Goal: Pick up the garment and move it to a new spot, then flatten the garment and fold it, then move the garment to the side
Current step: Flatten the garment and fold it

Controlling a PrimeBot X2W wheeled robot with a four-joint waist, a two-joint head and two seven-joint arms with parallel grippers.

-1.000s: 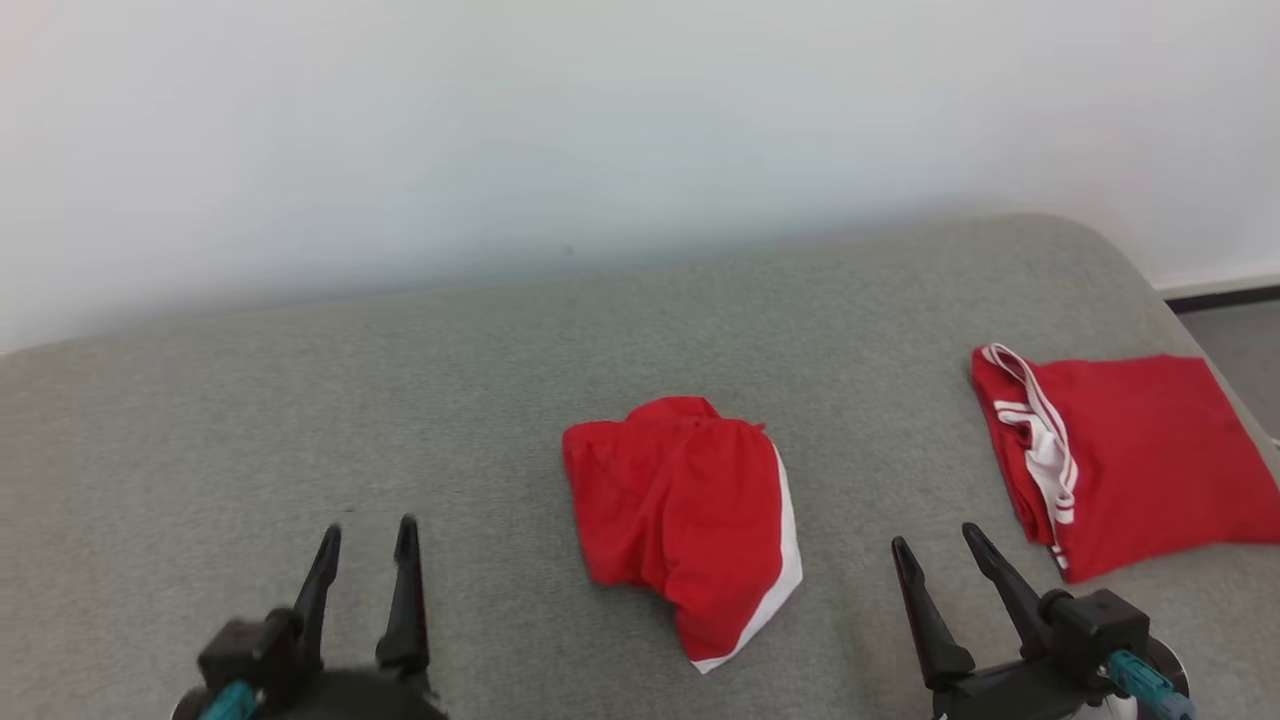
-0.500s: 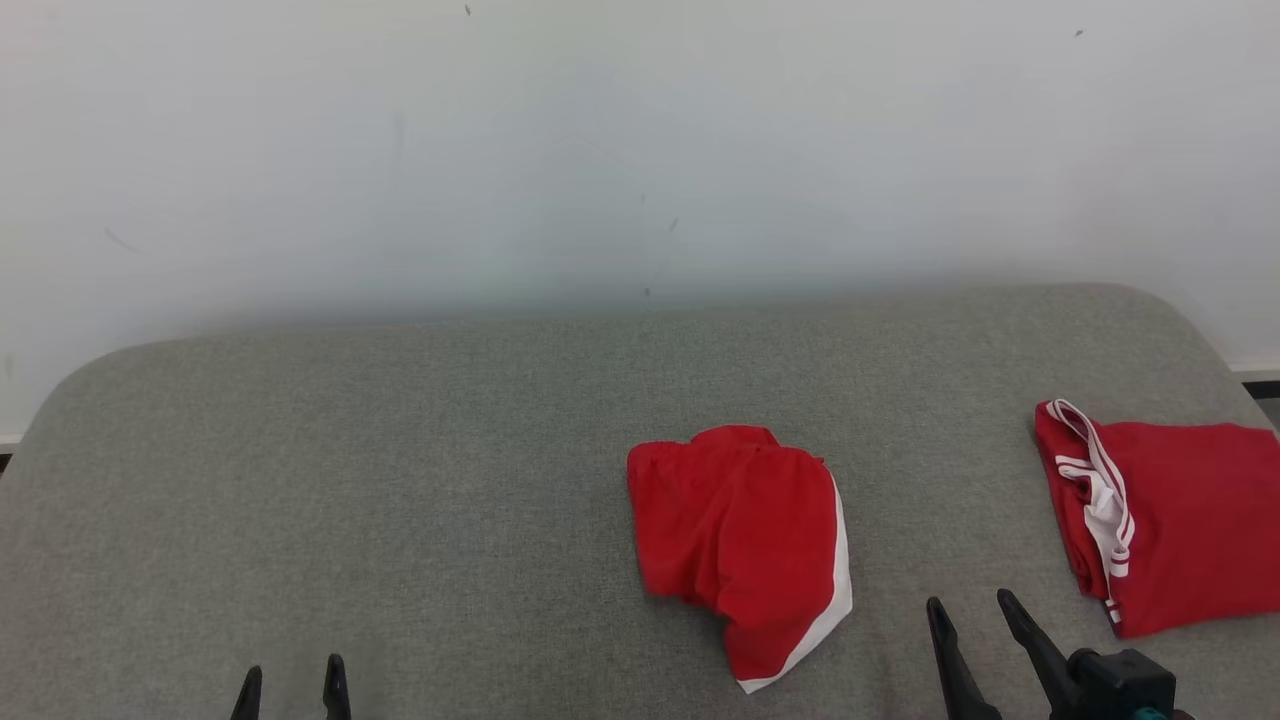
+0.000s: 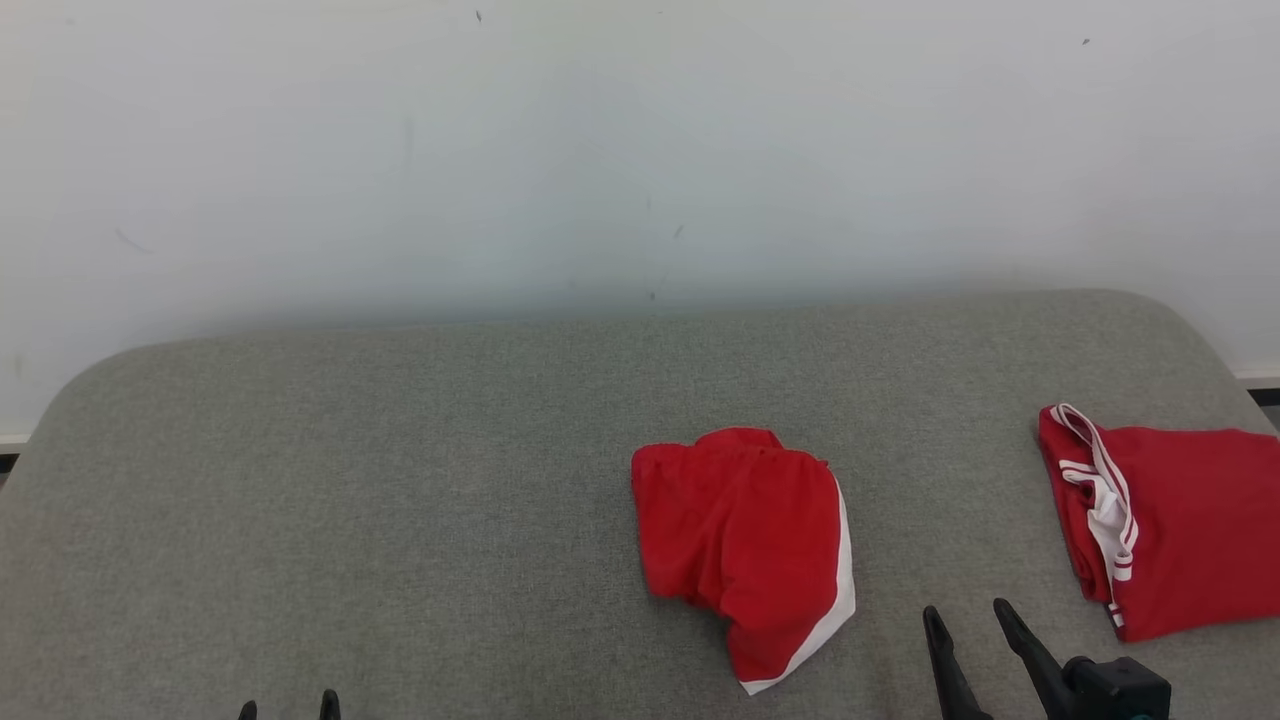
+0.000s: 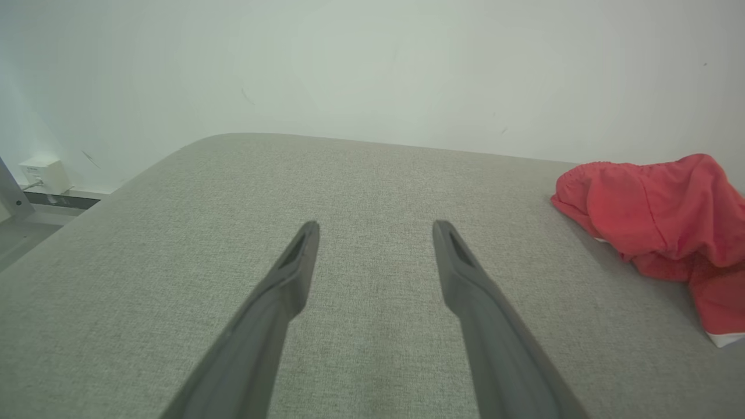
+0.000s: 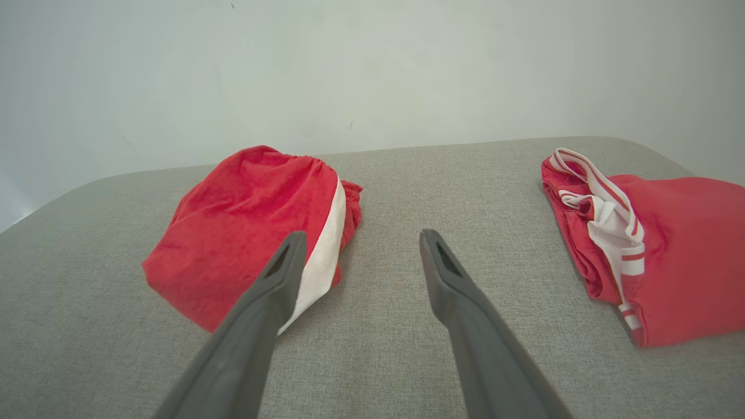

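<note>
Points higher and a little more leftward than a second ago, to judge by the whole head view shifting. Takes in more wall (image 3: pixel 640 150) at the top and brings the rounded far-left corner of the surface (image 3: pixel 300 450) into the left of the frame; levels its far edge, slanted before. Sets the shorts (image 3: pixel 745 545) right of centre, and crops the folded garment (image 3: pixel 1190 530) at the right edge. Drops the left gripper (image 3: pixel 287 702) to bare fingertips at the bottom edge and the right gripper (image 3: pixel 964 607) lower at bottom right.

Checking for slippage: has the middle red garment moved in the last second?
No. The middle red garment keeps its gap to the folded garment; the camera shifted instead.
</note>
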